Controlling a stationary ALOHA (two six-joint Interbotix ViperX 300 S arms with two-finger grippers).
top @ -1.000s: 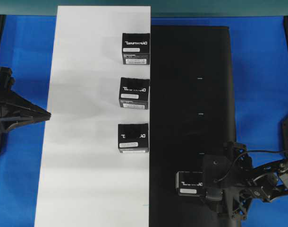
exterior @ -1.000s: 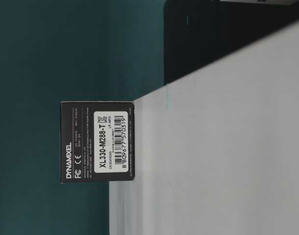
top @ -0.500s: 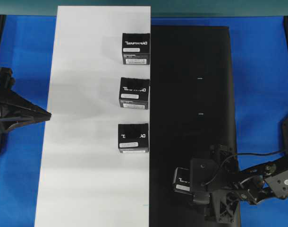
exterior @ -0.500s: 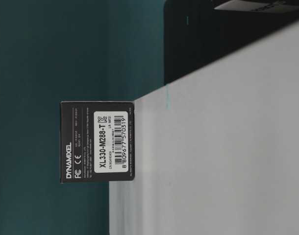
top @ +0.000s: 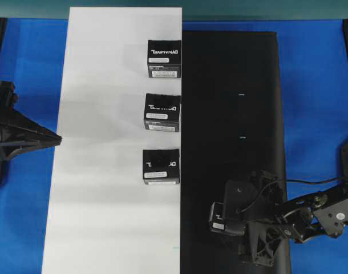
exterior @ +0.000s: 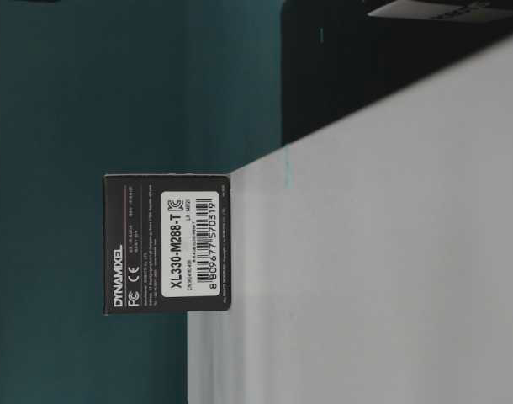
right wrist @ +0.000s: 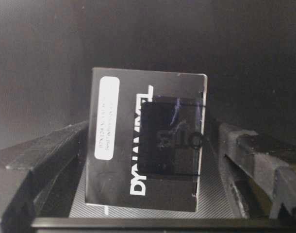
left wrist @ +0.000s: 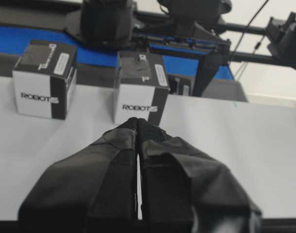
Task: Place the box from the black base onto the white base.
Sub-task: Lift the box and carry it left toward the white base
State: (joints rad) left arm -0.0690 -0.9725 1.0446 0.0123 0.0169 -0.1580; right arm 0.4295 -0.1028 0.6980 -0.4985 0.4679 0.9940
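Overhead: your right end effector [top: 228, 224] sits over the last box [top: 216, 218] on the black base [top: 231, 68], near its lower left; three like cartons [top: 161, 166] already stand along the white base [top: 105, 142] edge. The left end effector [top: 54, 138] is parked off at the counter's [top: 316, 85] left side. Table-level: only one carton [exterior: 166, 244] on the white sheet's edge shows; of the grasp, part of the box at the top right. Left wrist: the left end effector [left wrist: 139, 124] is pinched closed, empty, aimed at two cartons. Right wrist: the box [right wrist: 148, 141] lies between wide-spread fingers [right wrist: 36, 165], a gap showing on each side, so not yet gripped. Step in hand, by my read: the pre-grasp. Next you'd close squarely on both side faces, lift clear, then carry left to the free spot on the white base.
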